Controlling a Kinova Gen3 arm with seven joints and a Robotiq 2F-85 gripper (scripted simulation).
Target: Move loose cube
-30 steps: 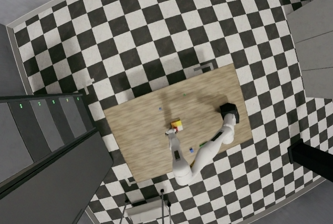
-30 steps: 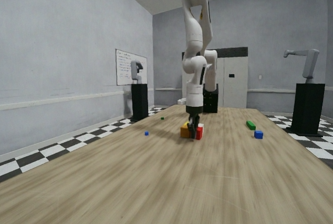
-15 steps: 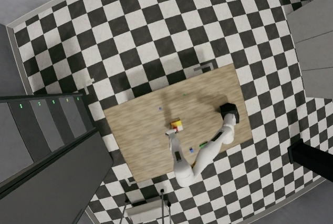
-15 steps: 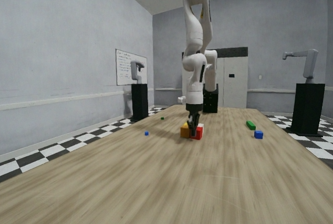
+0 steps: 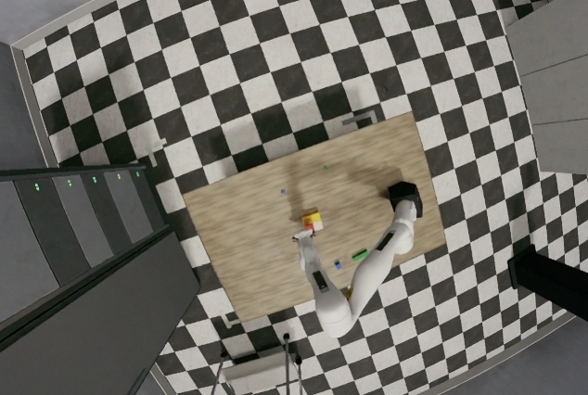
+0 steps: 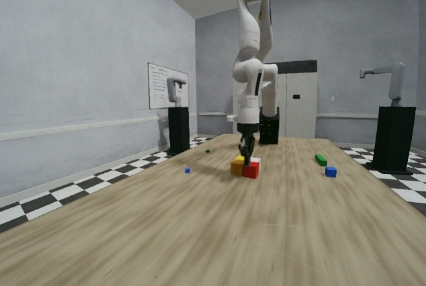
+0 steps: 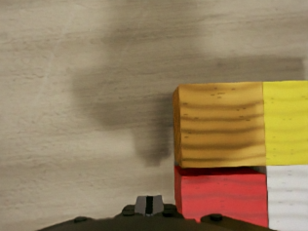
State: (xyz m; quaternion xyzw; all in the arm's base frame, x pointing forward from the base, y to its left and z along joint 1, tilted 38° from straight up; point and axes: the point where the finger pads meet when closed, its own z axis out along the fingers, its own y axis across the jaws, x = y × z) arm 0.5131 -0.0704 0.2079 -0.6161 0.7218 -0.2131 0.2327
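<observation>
The orange cube (image 6: 236, 168) (image 7: 221, 126), yellow cube (image 5: 313, 215) (image 7: 287, 123), white cube (image 5: 317, 225) (image 7: 288, 196) and red cube (image 5: 309, 227) (image 6: 252, 170) (image 7: 221, 196) stand in a two-by-two block. In the wrist view red is below orange and left of white. A thin dark gap shows between red and orange; red and white meet at a fine line, and whether they touch I cannot tell. My gripper (image 6: 246, 164) (image 7: 150, 213) is shut and empty. Its tips are close beside red's outer left face in the wrist view, and its body hides red's lower part.
On the wooden table (image 5: 247, 257) (image 6: 206, 234) lie a small blue cube (image 5: 282, 191) (image 6: 187, 170), a tiny green block (image 5: 325, 167) (image 6: 207, 151), a larger blue cube (image 5: 338, 265) (image 6: 330, 172) and a green bar (image 5: 360, 255) (image 6: 320, 159). All stand apart from the block.
</observation>
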